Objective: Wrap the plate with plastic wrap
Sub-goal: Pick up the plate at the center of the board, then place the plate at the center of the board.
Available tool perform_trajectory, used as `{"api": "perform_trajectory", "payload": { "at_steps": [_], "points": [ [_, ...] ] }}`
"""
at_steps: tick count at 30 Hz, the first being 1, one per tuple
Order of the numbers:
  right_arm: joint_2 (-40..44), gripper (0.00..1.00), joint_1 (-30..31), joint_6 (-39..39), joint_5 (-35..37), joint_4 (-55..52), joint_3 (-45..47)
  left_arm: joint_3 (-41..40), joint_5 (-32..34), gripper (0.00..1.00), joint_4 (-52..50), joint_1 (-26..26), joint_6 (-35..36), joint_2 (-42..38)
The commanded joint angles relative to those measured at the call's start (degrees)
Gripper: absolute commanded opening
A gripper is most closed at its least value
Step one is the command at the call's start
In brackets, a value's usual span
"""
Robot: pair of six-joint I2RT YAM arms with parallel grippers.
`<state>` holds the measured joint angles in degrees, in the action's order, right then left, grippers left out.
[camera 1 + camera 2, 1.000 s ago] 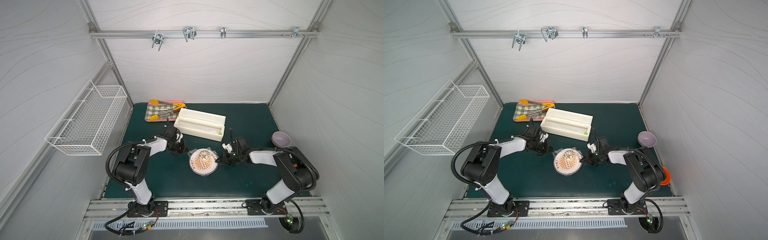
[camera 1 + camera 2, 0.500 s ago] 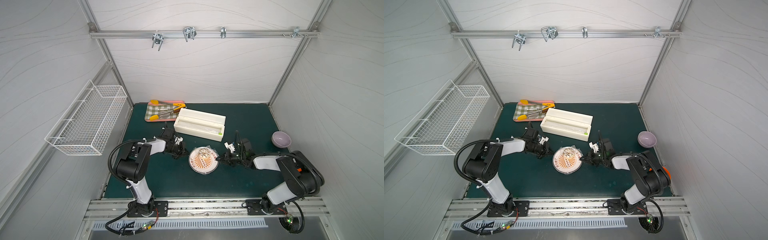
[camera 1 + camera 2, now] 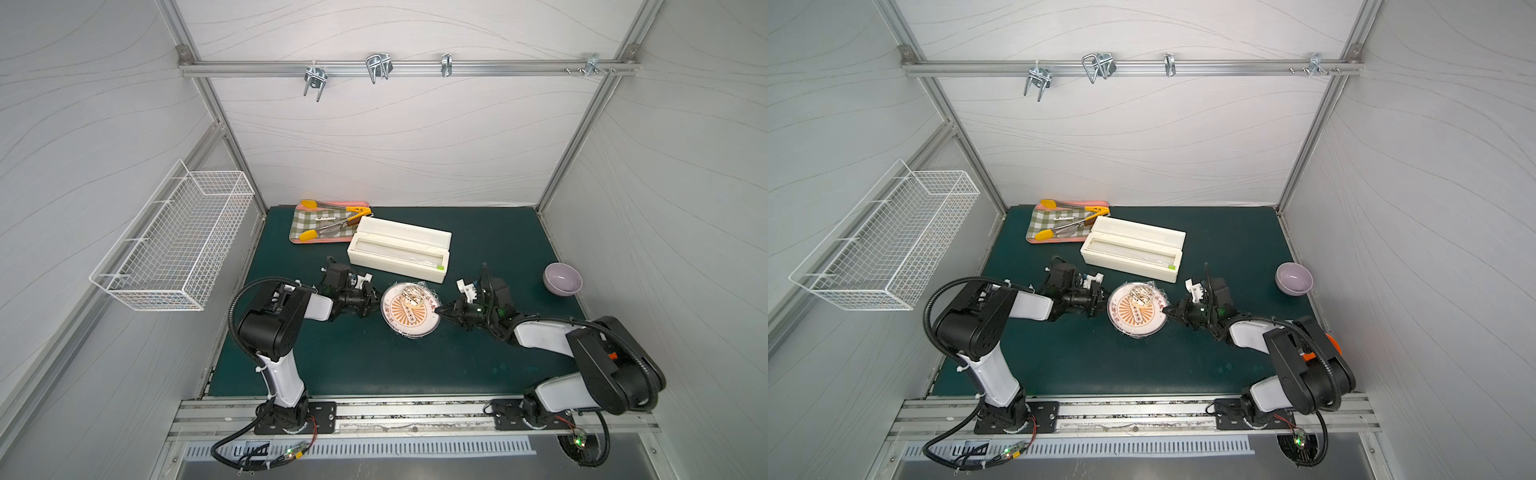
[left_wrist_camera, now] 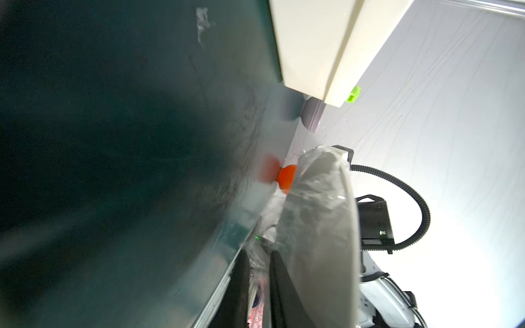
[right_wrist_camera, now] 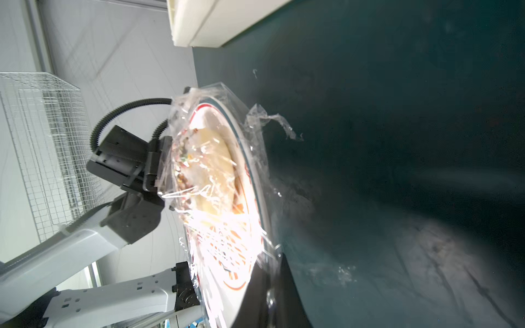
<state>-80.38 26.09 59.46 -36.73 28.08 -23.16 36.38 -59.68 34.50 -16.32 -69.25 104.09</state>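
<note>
The plate point(image 3: 411, 309) point(image 3: 1137, 309), white with an orange sunburst and a food piece, is held up over mid-table under crinkly plastic wrap point(image 5: 270, 119). My left gripper point(image 3: 371, 305) point(image 4: 259, 255) is at its left rim, raised above the mat. Its jaws stand slightly apart with bunched plastic wrap point(image 4: 257, 272) loose in the gap. My right gripper point(image 3: 441, 311) point(image 5: 272, 261) is at the opposite rim, shut on a fold of the wrap beside the plate's edge point(image 5: 252, 184). The plate's grey underside point(image 4: 326, 241) shows through the film.
The cream dispenser box point(image 3: 399, 249) lies just behind the plate. A checked tray with tongs point(image 3: 328, 222) sits at the back left. A lilac bowl point(image 3: 562, 279) is at the right, an orange bowl point(image 3: 1331, 343) behind my right arm. A wire basket point(image 3: 178, 241) hangs on the left wall.
Both grippers have risen at the plate's rim on either side. The right arm has lifted higher over the mat. The plate has shifted slightly toward the box.
</note>
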Motion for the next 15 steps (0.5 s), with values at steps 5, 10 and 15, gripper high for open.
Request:
{"api": "perform_trajectory", "payload": {
  "at_steps": [5, 10, 15],
  "points": [
    [7.5, 0.0, 1.0, 2.4, 7.1, -0.1, 0.9, -1.8, -5.6, 0.32, 12.8, -1.1, -10.4, 0.2],
    [10.1, 0.0, 1.6, 2.1, 10.6, -3.4, 1.6, -4.0, -2.5, 0.4, -8.0, 4.2, 1.7, -7.3],
    [12.8, 0.0, 3.5, 0.0, 14.3, -8.6, 0.8, -2.5, 4.8, 0.57, -28.5, 6.2, 14.6, -21.9]
  ]
}}
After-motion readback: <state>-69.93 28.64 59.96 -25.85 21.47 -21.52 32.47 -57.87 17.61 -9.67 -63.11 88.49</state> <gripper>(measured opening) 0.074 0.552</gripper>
